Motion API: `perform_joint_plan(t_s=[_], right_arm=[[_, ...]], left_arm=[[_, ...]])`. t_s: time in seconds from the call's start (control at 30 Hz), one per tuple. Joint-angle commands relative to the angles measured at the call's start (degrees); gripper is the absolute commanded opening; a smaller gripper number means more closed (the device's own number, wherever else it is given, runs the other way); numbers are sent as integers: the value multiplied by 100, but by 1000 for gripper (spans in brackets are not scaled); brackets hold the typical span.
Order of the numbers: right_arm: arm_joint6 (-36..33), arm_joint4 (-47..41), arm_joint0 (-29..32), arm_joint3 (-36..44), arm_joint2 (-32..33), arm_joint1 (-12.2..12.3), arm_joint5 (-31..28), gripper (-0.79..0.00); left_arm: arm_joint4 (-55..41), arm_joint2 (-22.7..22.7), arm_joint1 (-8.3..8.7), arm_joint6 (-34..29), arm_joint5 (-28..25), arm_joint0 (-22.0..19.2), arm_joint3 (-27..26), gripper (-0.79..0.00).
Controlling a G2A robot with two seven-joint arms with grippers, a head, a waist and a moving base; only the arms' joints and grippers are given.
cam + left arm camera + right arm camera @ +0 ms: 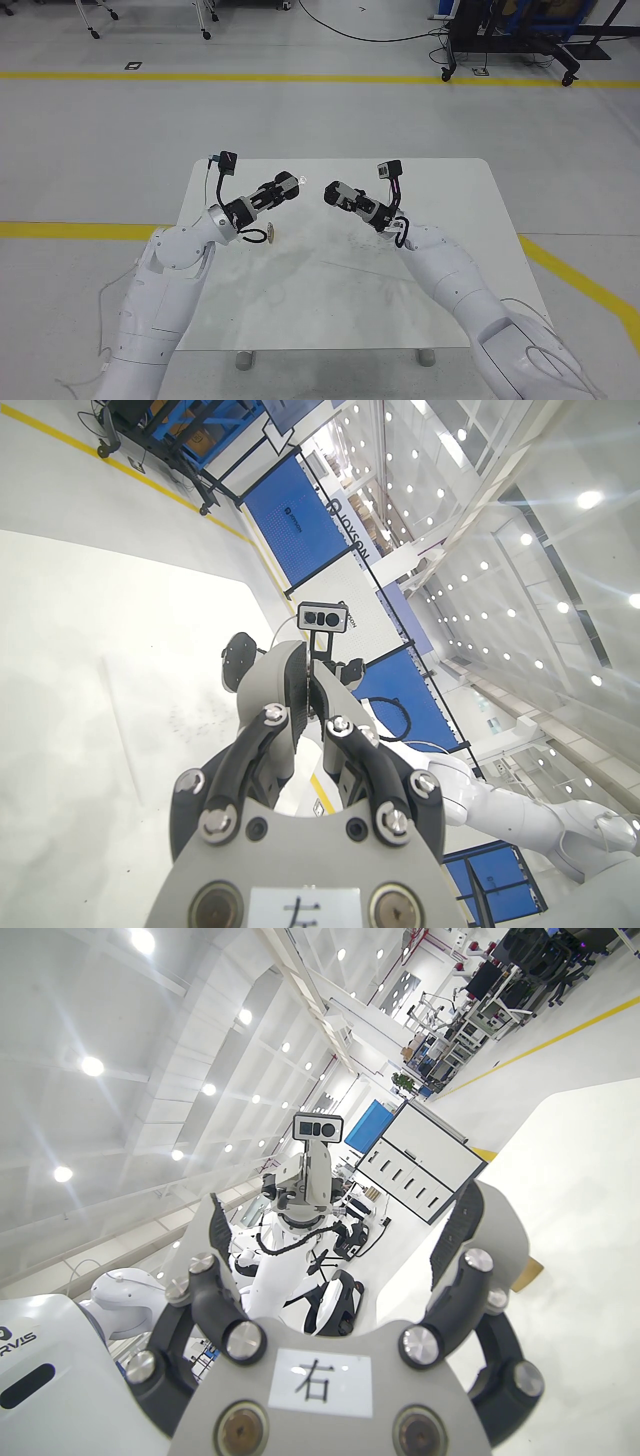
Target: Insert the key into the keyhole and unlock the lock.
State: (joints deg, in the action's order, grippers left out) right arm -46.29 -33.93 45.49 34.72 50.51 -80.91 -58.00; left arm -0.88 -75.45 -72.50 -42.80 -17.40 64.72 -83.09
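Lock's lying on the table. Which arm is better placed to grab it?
Right, probably. The right gripper is open and empty, while the left gripper is shut on what looks like the key. The lock lies close by the left arm's wrist, awkward for it.

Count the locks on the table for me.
1. The lock lies on the table close beside the left arm, on the side nearer the robot. The arms could be hiding another one.
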Motion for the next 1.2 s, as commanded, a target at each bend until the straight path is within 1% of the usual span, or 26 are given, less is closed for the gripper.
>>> perform_joint_plan(t_s=[0.0, 0.6, 0.7, 0.77, 0.83, 0.9, 1.0, 1.07, 1.1, 1.17], right_arm=[[0, 0, 0, 0, 0, 0, 0, 0], [0, 0, 0, 0, 0, 0, 0, 0], [335, 224, 26, -146, 98, 46, 123, 0], [347, 244, 61, -173, 190, 95, 190, 0], [46, 197, 94, -118, 260, 156, 345, 0], [-577, 18, 102, -7, 346, 236, 620, 0], [-1439, 19, 72, 325, 405, 398, 1439, 0], [-1684, 244, 83, 543, 440, 519, 1684, 0], [-1745, 271, 117, 651, 462, 565, 1745, 0], [-1959, 122, 212, 890, 480, 625, 1959, -286]], left_arm=[[-1, 0, 0, 0, 0, 0, 0, -785], [-1, 0, 0, 0, 0, 0, 0, -785], [20, 76, 6, -39, 82, 68, -96, -785], [-116, 90, 15, -186, 122, 73, -97, -785], [-340, 86, 32, -515, 151, 34, -54, -785], [-533, 80, 56, -947, 222, -35, 31, -785], [-611, 146, 96, -1607, 233, -132, 108, -785], [-604, 215, 119, -1989, 202, -180, 137, -785], [-549, 231, 131, -2078, 198, -205, 161, -785], [-414, 261, 149, -2117, 170, -250, 180, -785]])
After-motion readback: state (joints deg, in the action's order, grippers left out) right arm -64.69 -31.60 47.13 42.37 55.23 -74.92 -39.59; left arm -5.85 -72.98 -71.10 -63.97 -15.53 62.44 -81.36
